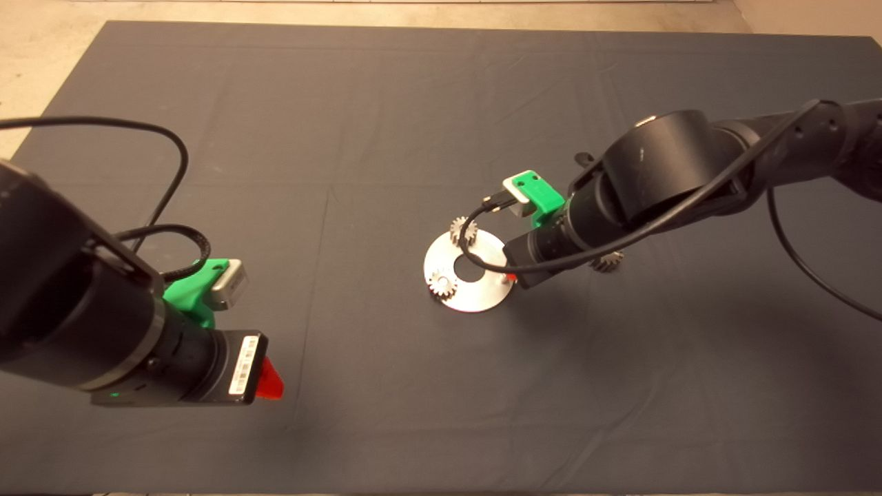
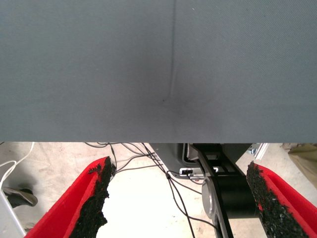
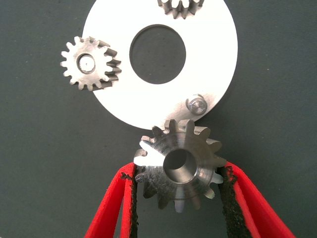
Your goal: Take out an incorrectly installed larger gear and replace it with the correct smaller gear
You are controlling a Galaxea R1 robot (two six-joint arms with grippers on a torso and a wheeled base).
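My right gripper (image 3: 178, 173) is shut on the smaller gear (image 3: 179, 166), a chunky steel gear with a wide bore, held by its toothed rim. It hangs at the edge of the silver disc (image 3: 218, 59), right beside a bare pin (image 3: 195, 104). Two small pinions sit on the disc (image 1: 475, 300), one (image 3: 89, 63) on one side and the other (image 3: 181, 7) across the disc's centre hole. In the head view the right gripper (image 1: 511, 275) hides the held gear. The larger gear (image 1: 608, 262) lies on the mat just right of the right arm, partly covered by it.
My left gripper (image 2: 178, 198) is parked at the mat's lower left (image 1: 269, 382), fingers wide apart and holding nothing. Its wrist view shows floor cables beyond the mat's edge. Bare dark mat (image 1: 386, 124) surrounds the disc.
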